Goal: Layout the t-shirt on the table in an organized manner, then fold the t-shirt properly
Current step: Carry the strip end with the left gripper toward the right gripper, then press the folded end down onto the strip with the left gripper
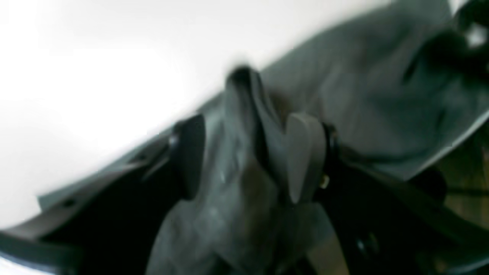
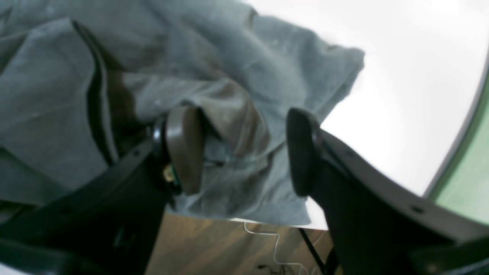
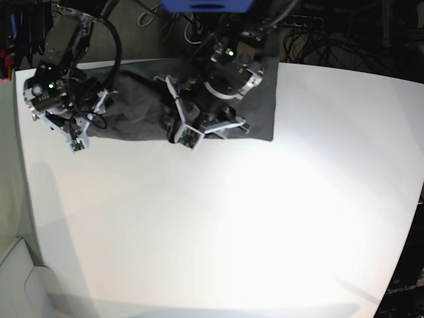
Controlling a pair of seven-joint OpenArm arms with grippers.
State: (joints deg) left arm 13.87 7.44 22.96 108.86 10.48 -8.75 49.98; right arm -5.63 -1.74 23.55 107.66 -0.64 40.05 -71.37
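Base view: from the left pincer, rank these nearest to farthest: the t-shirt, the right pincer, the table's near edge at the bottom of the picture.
1. The t-shirt: directly under the left pincer, at the shirt's front edge.
2. The right pincer: off toward the picture's left, at the shirt's other end.
3. The table near edge: far across the bare white top.

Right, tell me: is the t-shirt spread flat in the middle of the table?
No. In the base view the t-shirt lies bunched along the far edge of the table.

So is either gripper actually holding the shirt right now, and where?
Neither grip is confirmed. A raised fold of the t-shirt stands between the open left gripper; the right gripper is open over its edge.
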